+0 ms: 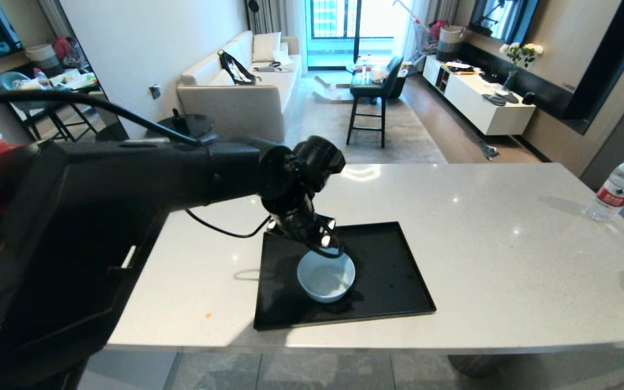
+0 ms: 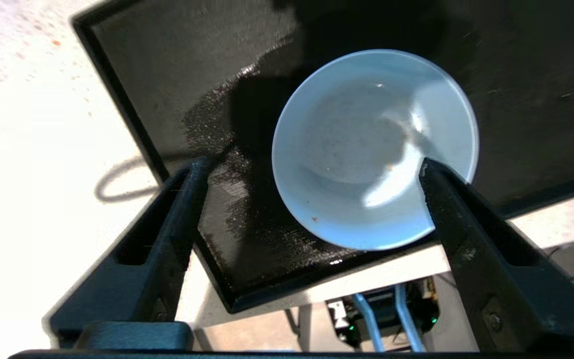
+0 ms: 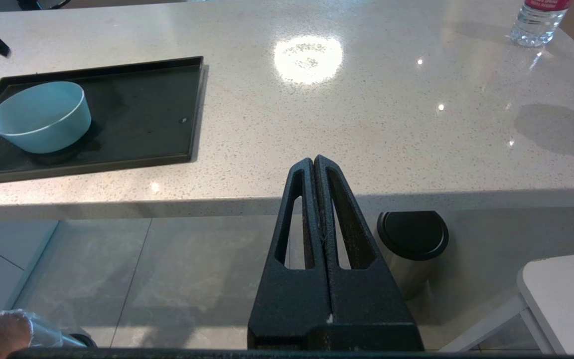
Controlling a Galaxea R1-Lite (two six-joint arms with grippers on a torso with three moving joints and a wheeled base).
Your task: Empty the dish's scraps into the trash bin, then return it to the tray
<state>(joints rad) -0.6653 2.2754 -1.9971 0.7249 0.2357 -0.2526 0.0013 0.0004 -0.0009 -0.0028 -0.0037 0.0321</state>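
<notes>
Countertop (image 1: 453,244), pale speckled stone, fills the middle of the head view, with a sofa (image 1: 241,86), a bar chair (image 1: 371,92) and a white cabinet (image 1: 477,100) across the top. The tray (image 1: 393,271) sits lower centre; the dish (image 1: 326,276) stands upright on it, empty. Left gripper (image 1: 327,245) hangs over the dish's rim, fingers spread wide. Right gripper (image 3: 315,162) is off the near counter edge, fingers pressed together. A water bottle (image 1: 618,187) stands at right.
</notes>
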